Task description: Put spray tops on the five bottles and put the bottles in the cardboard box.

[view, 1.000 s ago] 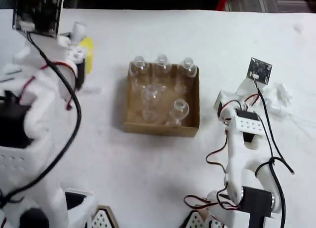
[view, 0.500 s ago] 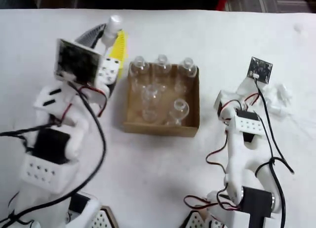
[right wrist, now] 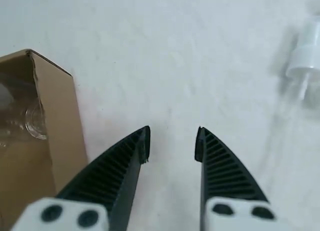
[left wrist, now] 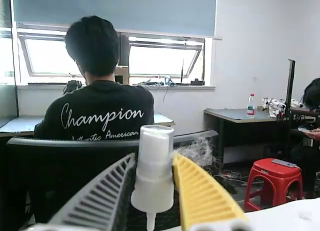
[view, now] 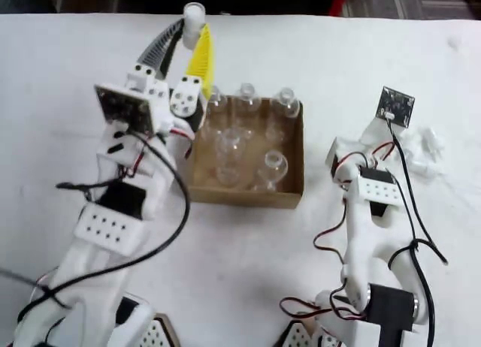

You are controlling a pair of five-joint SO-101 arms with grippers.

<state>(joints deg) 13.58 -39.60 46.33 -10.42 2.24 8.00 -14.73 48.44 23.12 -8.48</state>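
Note:
A cardboard box (view: 288, 195) in the middle of the table holds several clear bottles (view: 229, 144) without tops. My left gripper (view: 188, 33) is raised at the box's far left corner, shut on a white spray top (view: 194, 20); the left wrist view shows that spray top (left wrist: 153, 170) upright between the grey and yellow fingers, its tube pointing down. My right gripper (right wrist: 171, 141) rests open over bare table to the right of the cardboard box (right wrist: 47, 121). More white spray tops (view: 428, 148) lie at the right; one spray top (right wrist: 302, 58) lies beyond the right gripper.
The table is covered in white cloth (view: 248, 264). The right arm (view: 372, 212) sits folded low to the right of the box. Arm bases and cables occupy the near edge. Beyond the table a person sits in a chair (left wrist: 60, 156), back turned.
My left arm has swung from the table's left side toward the box, lifting the spray top up and to the far left corner of the box. The right arm has stayed still.

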